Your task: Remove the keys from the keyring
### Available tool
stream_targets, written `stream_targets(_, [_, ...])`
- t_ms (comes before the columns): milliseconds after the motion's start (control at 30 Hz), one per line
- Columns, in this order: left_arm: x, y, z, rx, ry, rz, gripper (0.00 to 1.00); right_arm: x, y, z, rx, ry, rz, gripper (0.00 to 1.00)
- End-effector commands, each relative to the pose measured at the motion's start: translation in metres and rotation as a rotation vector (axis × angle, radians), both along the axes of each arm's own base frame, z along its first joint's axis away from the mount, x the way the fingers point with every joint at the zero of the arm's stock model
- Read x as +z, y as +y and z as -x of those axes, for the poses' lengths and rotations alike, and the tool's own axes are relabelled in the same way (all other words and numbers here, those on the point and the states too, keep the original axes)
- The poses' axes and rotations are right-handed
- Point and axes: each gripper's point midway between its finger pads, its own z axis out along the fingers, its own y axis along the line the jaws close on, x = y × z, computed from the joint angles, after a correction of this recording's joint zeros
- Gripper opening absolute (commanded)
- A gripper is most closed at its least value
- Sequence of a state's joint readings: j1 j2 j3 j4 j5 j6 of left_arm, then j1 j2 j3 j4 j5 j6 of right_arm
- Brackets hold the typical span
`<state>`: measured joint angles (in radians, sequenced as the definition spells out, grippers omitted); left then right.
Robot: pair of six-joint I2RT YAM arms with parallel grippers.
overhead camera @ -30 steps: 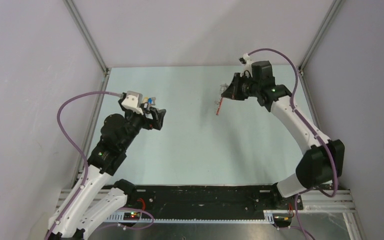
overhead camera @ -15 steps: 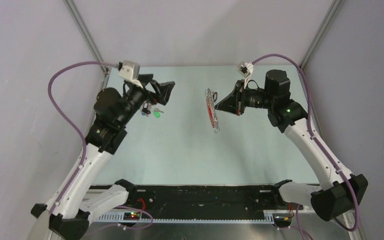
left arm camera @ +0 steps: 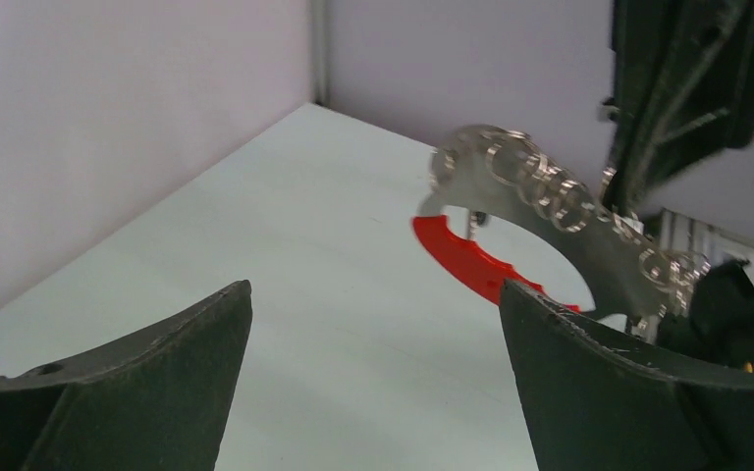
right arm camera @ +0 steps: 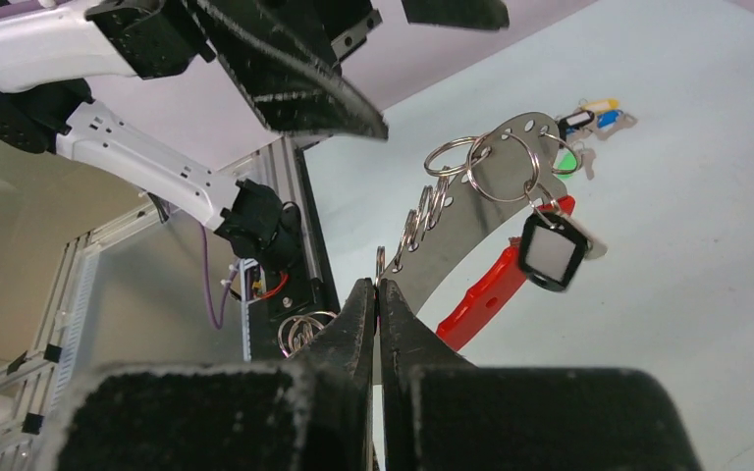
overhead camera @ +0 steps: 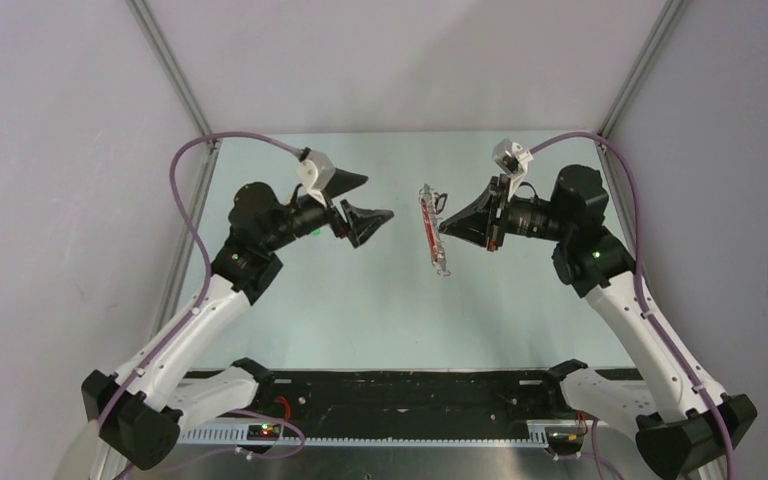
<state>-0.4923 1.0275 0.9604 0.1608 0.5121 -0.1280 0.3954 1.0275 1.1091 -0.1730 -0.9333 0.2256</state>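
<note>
The right gripper [overhead camera: 442, 228] is pinched shut on the keyring [overhead camera: 430, 228], a curved silver metal band backed by a bright red arc, held on edge in the air above the middle of the tabletop [overhead camera: 380, 310]. Small wire rings [left arm camera: 547, 189] hang along it, plus 1 black square-headed key [right arm camera: 553, 253] with a white face. The left gripper [overhead camera: 380, 196] gapes wide, empty, just left of it
</note>
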Motion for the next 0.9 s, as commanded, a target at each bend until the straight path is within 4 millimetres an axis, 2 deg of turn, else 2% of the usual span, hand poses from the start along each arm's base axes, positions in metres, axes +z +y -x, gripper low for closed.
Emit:
stream_targets(0, [0.018, -0.022, 0.033, -0.178, -0.19, -0.015, 0.98, 0.03, -0.002, 0.011, 0.01, -0.147, -0.072, 0.0])
stream_targets(233, [-0.008, -0.048, 0.052, -0.319, -0.239, -0.082, 0.98, 0.041, 0.0, 0.037, 0.091, -0.219, -0.106, 0.0])
stream_targets(467, [-0.014, -0.059, 0.055, -0.334, -0.212, -0.08, 0.98, 0.045, 0.005, 0.062, 0.173, -0.274, -0.115, 0.0])
stream_targets(667, [-0.014, -0.068, 0.065, -0.389, -0.182, -0.059, 0.98, 0.039, 0.014, 0.064, 0.196, -0.296, -0.099, 0.0])
stream_targets(867, [-0.004, -0.069, 0.074, -0.425, -0.172, -0.025, 0.98, 0.037, 0.019, 0.065, 0.208, -0.316, -0.094, 0.0])
